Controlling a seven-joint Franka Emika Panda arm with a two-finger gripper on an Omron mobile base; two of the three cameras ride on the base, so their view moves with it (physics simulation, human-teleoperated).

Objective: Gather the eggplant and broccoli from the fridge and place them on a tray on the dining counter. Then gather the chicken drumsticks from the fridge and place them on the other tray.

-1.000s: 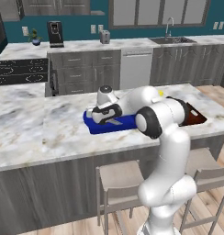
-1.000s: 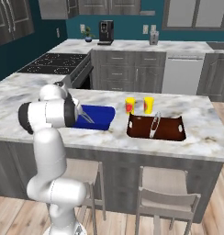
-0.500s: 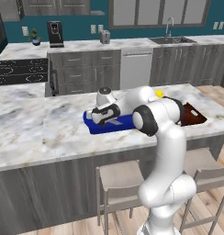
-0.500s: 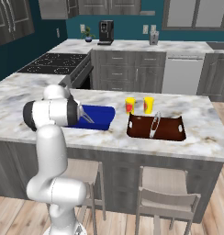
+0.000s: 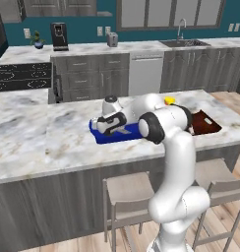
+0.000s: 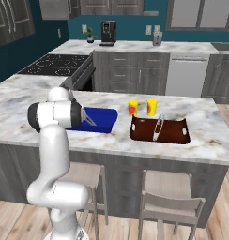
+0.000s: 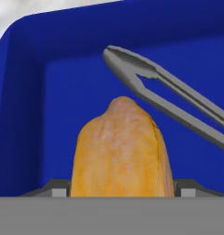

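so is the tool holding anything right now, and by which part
The tool has a chicken drumstick between its fingers, gripped at the near, thick end, over the blue tray. Whether it is squeezing or has just let go cannot be told.

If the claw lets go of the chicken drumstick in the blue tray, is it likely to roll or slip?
The chicken drumstick looks rounded and tapered, so it may roll a little sideways. Its surface seems smooth, so it could slip between the claw's tips. The blue tray has raised walls, which would probably stop it; it might bump the metal tongs lying beside it.
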